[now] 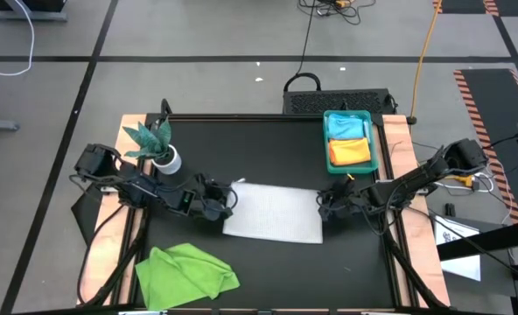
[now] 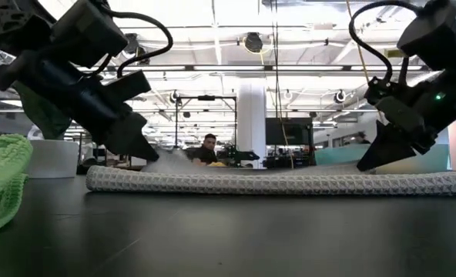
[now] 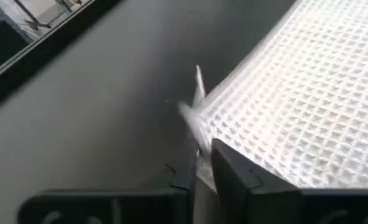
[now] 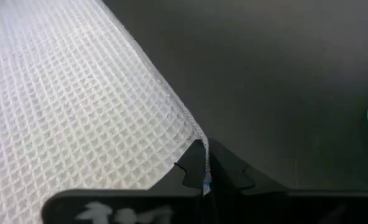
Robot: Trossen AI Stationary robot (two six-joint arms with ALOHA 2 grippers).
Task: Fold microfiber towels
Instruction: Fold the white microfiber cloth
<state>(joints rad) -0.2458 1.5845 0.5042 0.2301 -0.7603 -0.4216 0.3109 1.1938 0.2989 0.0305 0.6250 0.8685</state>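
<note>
Four towels show in the high view: a white-grey towel (image 1: 274, 213) lying flat in the middle of the black bench (image 1: 268, 262), a lime green towel (image 1: 186, 273) crumpled near the bench's front left corner, and a pale blue towel (image 1: 347, 128) and an orange towel (image 1: 349, 152) side by side in the one teal tray (image 1: 375, 140) at the back right. One potted plant (image 1: 157, 144) stands at the back left.

Two grippers sit at the white-grey towel's back corners. The left gripper (image 3: 201, 163) has its fingers slightly parted around the left corner, with cloth between them. The right gripper (image 4: 206, 163) is pinched tight on the right corner.

In the low view the towel lies as a low doubled band, its front edge straight. Bare bench lies between that edge and the green towel, and in front of the right gripper.
</note>
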